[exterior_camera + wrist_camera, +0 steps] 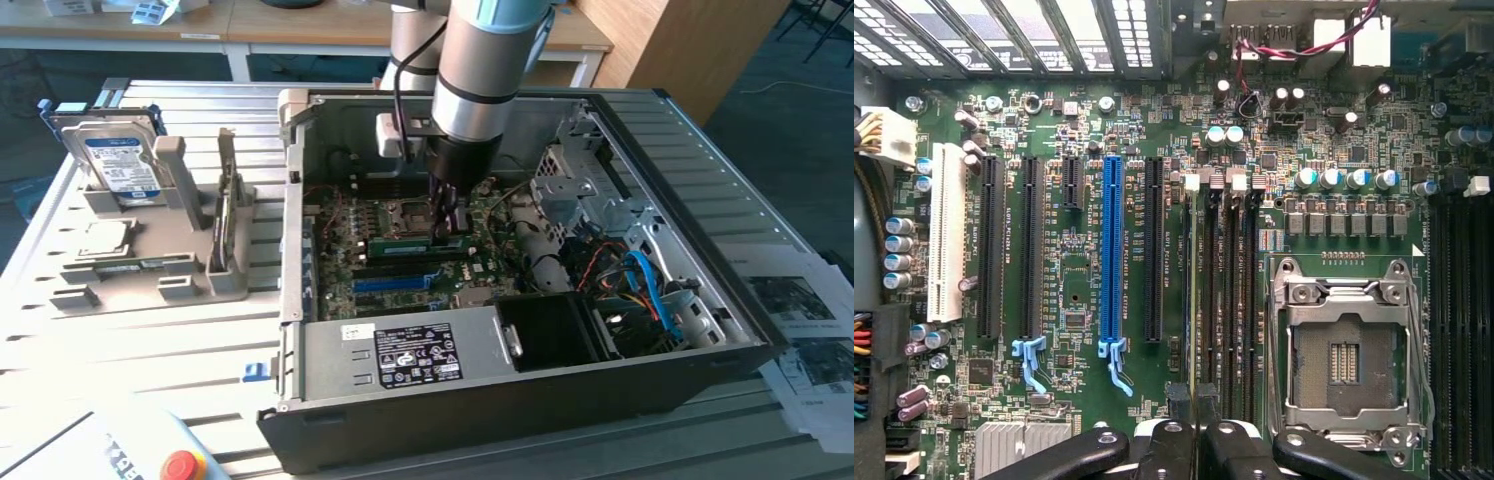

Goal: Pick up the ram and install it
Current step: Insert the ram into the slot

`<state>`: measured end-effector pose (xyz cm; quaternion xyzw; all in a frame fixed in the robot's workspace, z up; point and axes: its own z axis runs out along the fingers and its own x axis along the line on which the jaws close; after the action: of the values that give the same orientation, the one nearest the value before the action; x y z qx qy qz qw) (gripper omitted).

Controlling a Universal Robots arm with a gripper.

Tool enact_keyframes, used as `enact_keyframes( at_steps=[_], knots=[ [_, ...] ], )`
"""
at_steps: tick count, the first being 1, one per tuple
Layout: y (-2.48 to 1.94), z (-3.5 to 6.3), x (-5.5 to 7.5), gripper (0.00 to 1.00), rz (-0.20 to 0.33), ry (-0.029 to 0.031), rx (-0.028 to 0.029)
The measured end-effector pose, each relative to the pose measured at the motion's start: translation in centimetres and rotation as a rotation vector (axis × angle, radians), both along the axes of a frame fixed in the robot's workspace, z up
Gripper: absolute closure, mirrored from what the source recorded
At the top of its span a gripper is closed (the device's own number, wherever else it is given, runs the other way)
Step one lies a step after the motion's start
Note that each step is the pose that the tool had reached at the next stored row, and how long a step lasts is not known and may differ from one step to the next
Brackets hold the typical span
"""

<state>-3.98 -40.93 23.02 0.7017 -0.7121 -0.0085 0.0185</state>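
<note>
My gripper reaches straight down into the open computer case and stands over the green motherboard. Its jaws are shut on the ram, a narrow green stick lying across the board beside the processor socket. In the wrist view the two black fingertips pinch the ram, seen edge-on as a thin line. It runs along the first of the dark memory slots, low over it; whether it is seated I cannot tell.
A long blue slot, black slots and a white slot lie beside the memory slots. The metal processor socket is on the other side. A power supply and cables crowd the case. A grey fixture holds a hard drive.
</note>
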Motion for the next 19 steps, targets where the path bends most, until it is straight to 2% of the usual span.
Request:
enact_keyframes(
  at_steps=[19],
  knots=[
    [0.0, 0.06, 0.0, 0.88, 0.0, 0.0, -0.0001]
  ],
)
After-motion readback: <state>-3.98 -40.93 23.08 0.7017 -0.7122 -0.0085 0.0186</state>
